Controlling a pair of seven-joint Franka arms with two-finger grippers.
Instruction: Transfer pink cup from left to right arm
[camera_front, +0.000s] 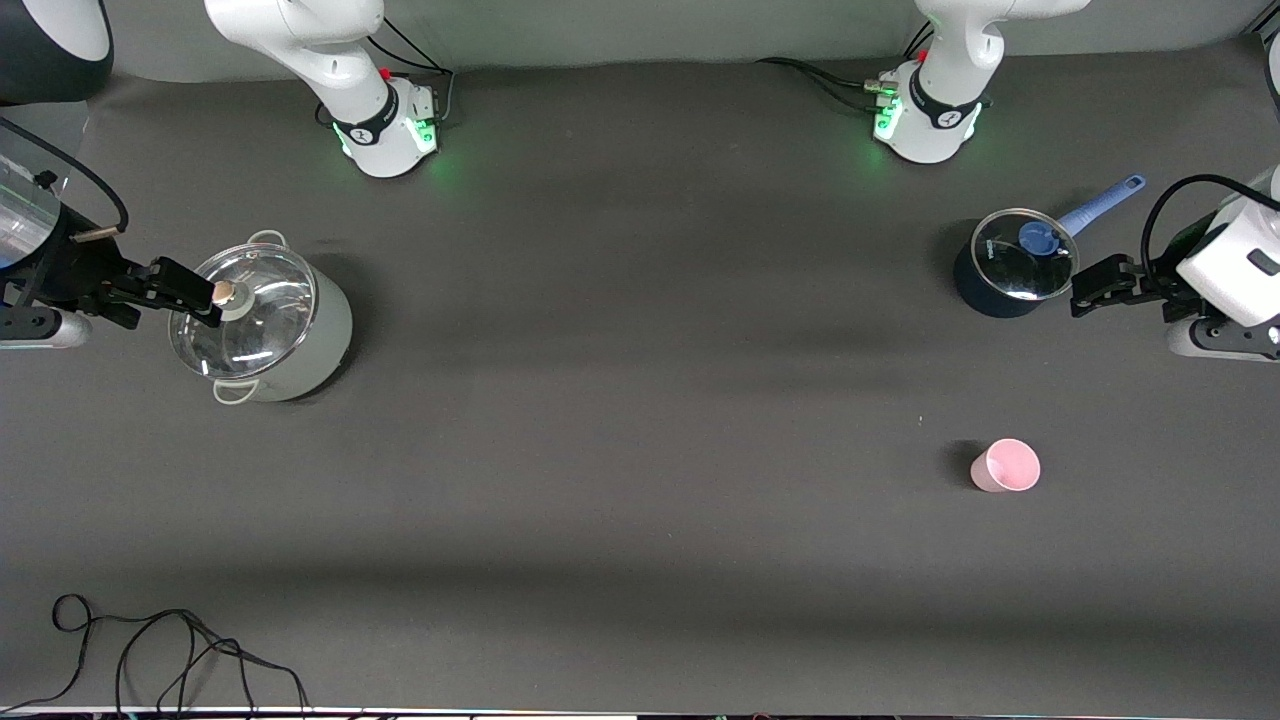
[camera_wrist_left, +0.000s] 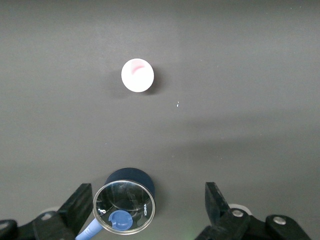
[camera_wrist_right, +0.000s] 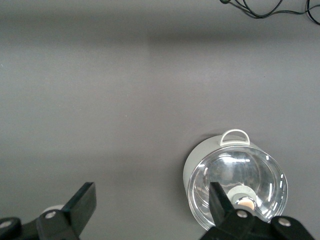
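Observation:
The pink cup (camera_front: 1005, 466) stands upright on the dark table toward the left arm's end, nearer to the front camera than the blue pot. It also shows in the left wrist view (camera_wrist_left: 137, 75). My left gripper (camera_front: 1092, 286) is up in the air beside the blue pot, open and empty, well apart from the cup. In the left wrist view its fingers stand wide apart around the pot lid (camera_wrist_left: 148, 202). My right gripper (camera_front: 190, 290) is open and empty up in the air beside the white pot at the right arm's end; it shows too in the right wrist view (camera_wrist_right: 151, 200).
A dark blue pot (camera_front: 1010, 265) with a glass lid and a blue handle stands near the left gripper (camera_wrist_left: 131, 200). A white pot (camera_front: 265, 320) with a glass lid stands near the right gripper (camera_wrist_right: 235, 185). A black cable (camera_front: 170, 650) lies at the table's front edge.

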